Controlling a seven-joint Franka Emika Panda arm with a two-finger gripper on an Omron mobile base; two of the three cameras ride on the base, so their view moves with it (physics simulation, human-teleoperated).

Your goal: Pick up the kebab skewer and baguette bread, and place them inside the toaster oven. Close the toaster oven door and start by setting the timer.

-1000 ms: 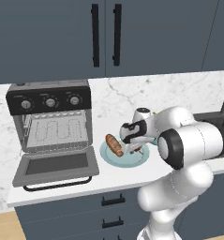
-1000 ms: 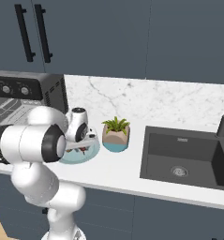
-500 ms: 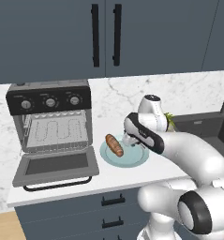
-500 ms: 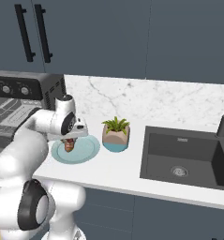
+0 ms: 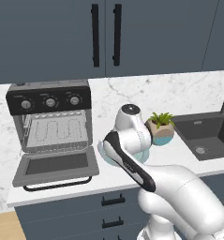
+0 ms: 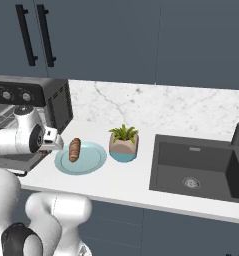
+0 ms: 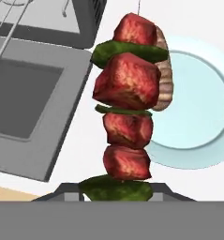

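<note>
Kebab skewer [image 7: 127, 103] hides most of baguette bread [image 7: 163, 75].

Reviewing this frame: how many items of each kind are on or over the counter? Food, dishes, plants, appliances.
Food: 2, the kebab skewer in the hand, and the baguette bread
Dishes: 1, the plate
Plants: 1, the potted plant
Appliances: 1, the toaster oven
Total: 5

Hand view: kebab skewer [image 7: 127, 101] hides most of the baguette bread [image 7: 163, 75]; toaster oven door [image 7: 29, 101] is cut off at the left edge.
</note>
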